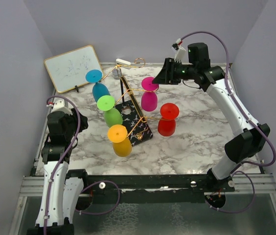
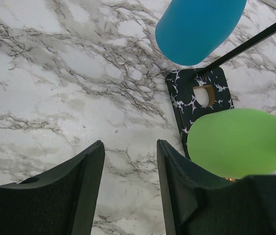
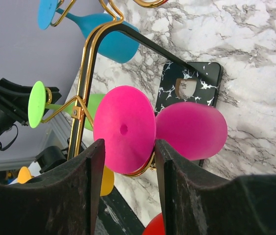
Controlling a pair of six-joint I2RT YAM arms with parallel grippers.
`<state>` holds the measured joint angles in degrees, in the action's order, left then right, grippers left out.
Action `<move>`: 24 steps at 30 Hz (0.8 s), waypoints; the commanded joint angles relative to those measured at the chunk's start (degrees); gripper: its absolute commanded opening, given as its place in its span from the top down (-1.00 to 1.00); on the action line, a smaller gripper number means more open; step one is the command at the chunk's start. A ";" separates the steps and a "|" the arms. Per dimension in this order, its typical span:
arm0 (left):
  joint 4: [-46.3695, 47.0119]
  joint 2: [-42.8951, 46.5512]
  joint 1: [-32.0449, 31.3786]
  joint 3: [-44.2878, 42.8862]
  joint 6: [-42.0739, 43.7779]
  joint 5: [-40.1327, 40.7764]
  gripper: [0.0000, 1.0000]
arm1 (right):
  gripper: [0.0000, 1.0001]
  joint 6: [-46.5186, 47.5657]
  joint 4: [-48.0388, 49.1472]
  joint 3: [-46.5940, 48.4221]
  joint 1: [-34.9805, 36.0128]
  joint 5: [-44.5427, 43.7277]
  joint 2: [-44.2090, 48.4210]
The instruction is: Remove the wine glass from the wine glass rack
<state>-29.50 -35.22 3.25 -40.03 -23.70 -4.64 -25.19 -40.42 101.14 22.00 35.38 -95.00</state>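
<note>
The pink wine glass [image 3: 191,129] is hanging bowl-down by its foot [image 3: 124,129] from an arm of the wine glass rack [image 3: 204,81]. It is sitting mid-frame in the right wrist view, its stem axis running left to right. The right gripper [image 3: 129,147] is facing it from the bottom edge, jaws spread wide either side of the foot and seemingly not clamping. The left gripper [image 2: 130,144], gaping on nothing, is idling well apart at the top view's left, so the right arm is nearer.

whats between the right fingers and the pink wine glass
Nothing. In the right wrist view the pink wine glass hangs right at the tips of the open right fingers.
</note>
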 commanded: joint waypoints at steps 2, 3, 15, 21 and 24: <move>1.46 0.75 -0.35 -0.40 -0.42 0.69 0.02 | 0.11 0.36 2.21 2.14 0.81 -1.50 -0.52; 1.46 0.76 -0.37 -0.40 -0.46 0.68 0.02 | 0.12 0.26 2.52 1.99 0.98 -1.39 -0.39; 1.56 0.79 -0.52 -0.32 -0.48 0.60 0.02 | 0.13 -0.56 3.77 1.51 1.89 -1.91 0.30; 1.71 0.75 -0.59 -0.23 -0.41 0.50 0.02 | 0.14 -0.82 4.24 1.01 1.93 -3.30 0.99; 1.66 0.81 -0.61 -0.23 -0.46 0.51 0.02 | 0.15 -1.09 4.71 0.61 1.92 -4.36 1.64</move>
<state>-29.19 -35.14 2.87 -40.03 -23.73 -4.67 -25.30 -39.38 101.19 23.00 32.73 -95.04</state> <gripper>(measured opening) 0.493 0.434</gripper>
